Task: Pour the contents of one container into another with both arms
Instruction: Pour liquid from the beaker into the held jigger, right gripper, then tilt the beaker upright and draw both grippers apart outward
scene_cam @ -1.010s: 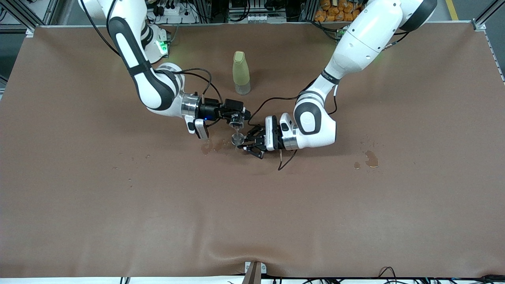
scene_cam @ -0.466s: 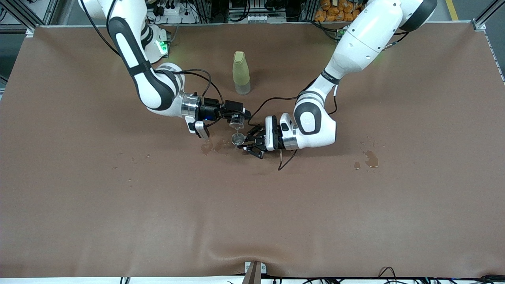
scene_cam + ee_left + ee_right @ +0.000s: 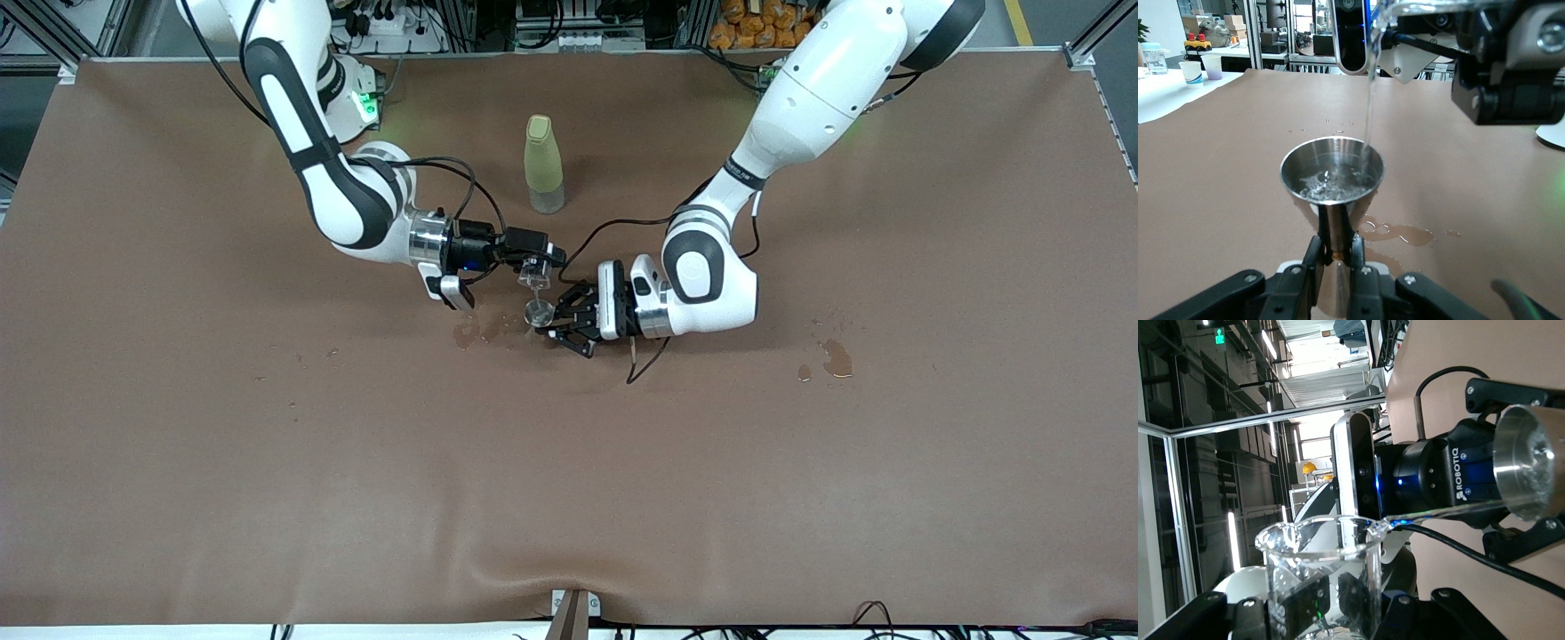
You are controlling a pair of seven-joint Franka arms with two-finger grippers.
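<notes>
Poured in a thin stream from the clear cup (image 3: 1321,577), tilted over the stemmed goblet (image 3: 1332,175), which looked like polished metal with a conical stem rather than glass. Held up over the middle of the desk (image 3: 267,444), goblet just under the cup's lip, nearer the front camera than the pale yellow-green bottle (image 3: 543,164). Already part filled, water rippling inside the bowl.

Right pincer (image 3: 531,259) closed on the cup's wall, coming in from the right arm's end. Left pincer (image 3: 1335,267) closed tight around the goblet's stem, keeping the bowl upright.

Best done, by the look of it, with a slow, steady tilt so the stream landed inside the rim, not on it; stream then fell close to the rim's edge, so centring the goblet a little under the lip seemed wise. Goblet to be kept level and still. Tilt to be eased back before the bowl brimmed.

Wet patches (image 3: 473,331) lay on the desk just beside the goblet, more drops (image 3: 834,357) well apart toward the left arm's end.
</notes>
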